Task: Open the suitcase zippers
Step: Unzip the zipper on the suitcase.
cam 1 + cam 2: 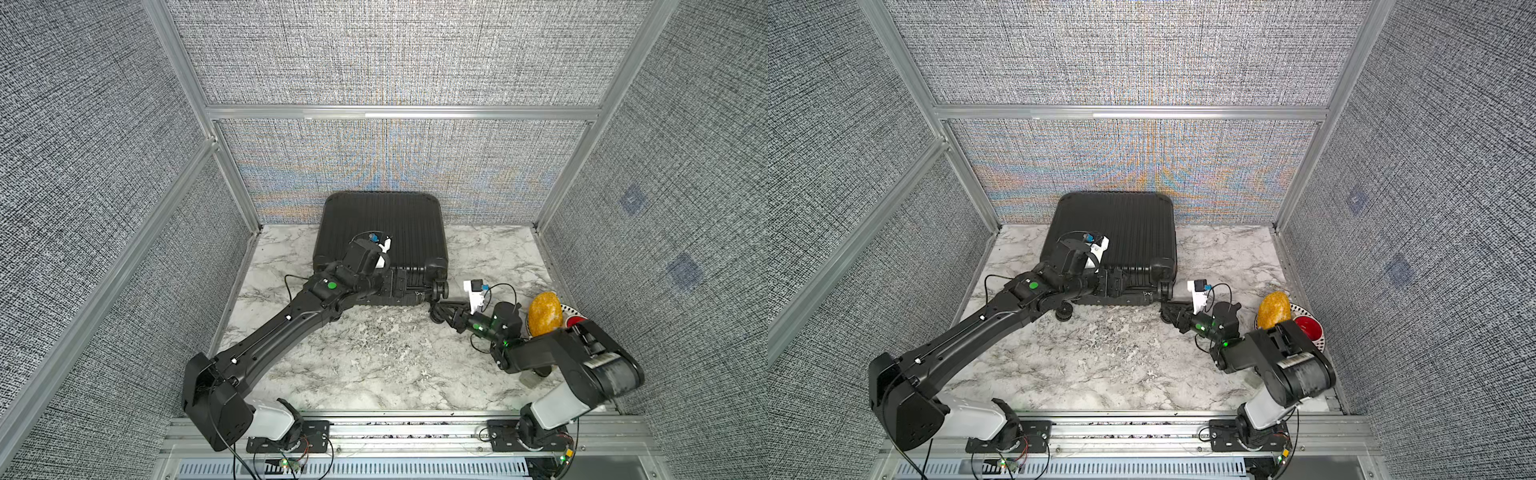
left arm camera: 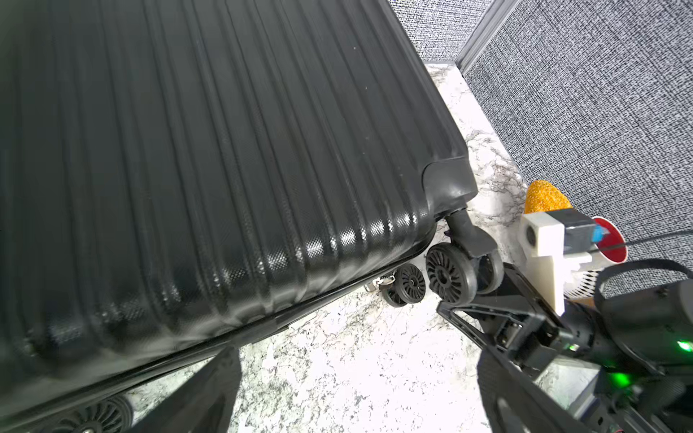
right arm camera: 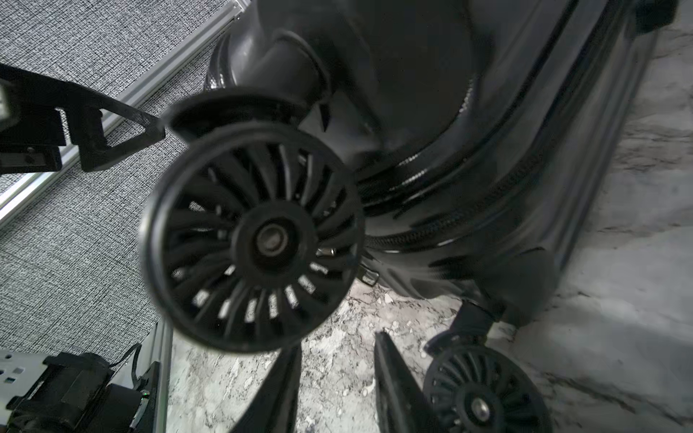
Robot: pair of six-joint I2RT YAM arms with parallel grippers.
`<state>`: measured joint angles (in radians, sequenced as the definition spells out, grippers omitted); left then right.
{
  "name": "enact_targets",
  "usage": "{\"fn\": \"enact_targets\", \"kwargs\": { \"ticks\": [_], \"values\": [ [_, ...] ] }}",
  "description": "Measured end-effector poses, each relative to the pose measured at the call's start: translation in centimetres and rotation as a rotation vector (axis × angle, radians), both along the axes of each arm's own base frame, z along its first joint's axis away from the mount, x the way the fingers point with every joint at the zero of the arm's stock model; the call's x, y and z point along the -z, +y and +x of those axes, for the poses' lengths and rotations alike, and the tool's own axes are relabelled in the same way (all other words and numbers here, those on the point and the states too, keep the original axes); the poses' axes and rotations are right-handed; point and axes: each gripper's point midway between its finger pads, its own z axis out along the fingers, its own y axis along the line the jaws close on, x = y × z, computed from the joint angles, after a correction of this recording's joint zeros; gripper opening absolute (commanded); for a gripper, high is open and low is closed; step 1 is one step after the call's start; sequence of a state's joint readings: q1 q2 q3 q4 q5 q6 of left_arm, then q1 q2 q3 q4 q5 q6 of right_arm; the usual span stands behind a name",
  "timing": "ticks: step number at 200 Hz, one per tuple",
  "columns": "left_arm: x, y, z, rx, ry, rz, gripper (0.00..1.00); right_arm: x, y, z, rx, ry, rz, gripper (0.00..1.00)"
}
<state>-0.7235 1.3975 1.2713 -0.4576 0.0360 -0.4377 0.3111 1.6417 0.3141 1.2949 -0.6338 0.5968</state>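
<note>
I've got one suitcase [image 1: 380,232] on the marble tabletop [image 1: 374,365] and two grippers working at it.

My left gripper [image 1: 397,286] lies along the case's wheeled end, jaws spread wide and holding nothing. In the left wrist view its fingers [image 2: 210,390] stand over bare marble, with the ribbed shell just beside them.

The case lies flat, one shell facing up. Its ribs and long axis run from the back wall toward me, so the wheeled end points at both grippers and the far end sits by the wall. In the left wrist view I count three wheel sets [image 2: 450,273] along that near end.

My right gripper [image 1: 436,309] sits low at the case's near right corner. Its jaws stand close together with a narrow gap, only marble showing between them, and they pinch nothing. One wheel is close by either finger. The zippers [image 3: 431,228] show as one dark track in the seam, curving round the corner just past the fingertips. I can make out one small metal pull [image 3: 367,279] beyond the tips, not between them.

Back past that gripper's wrist sit one orange-yellow lump [image 1: 544,313] and one red cup [image 1: 578,322].
</note>
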Motion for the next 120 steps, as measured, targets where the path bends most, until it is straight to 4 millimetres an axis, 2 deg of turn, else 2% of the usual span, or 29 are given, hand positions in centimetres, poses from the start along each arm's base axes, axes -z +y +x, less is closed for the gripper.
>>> {"fn": "enact_targets", "kwargs": {
  "ticks": [62,120],
  "values": [
    [0.2,0.1,0.2,-0.011,-0.001,0.011,0.99,0.2,1.6,1.3,-0.063,-0.011,0.058,0.36],
    [0.4,0.2,0.2,-0.013,0.0,0.016,0.99,1.2,3.4,1.4,-0.114,0.012,0.068,0.36]
  ]
}}
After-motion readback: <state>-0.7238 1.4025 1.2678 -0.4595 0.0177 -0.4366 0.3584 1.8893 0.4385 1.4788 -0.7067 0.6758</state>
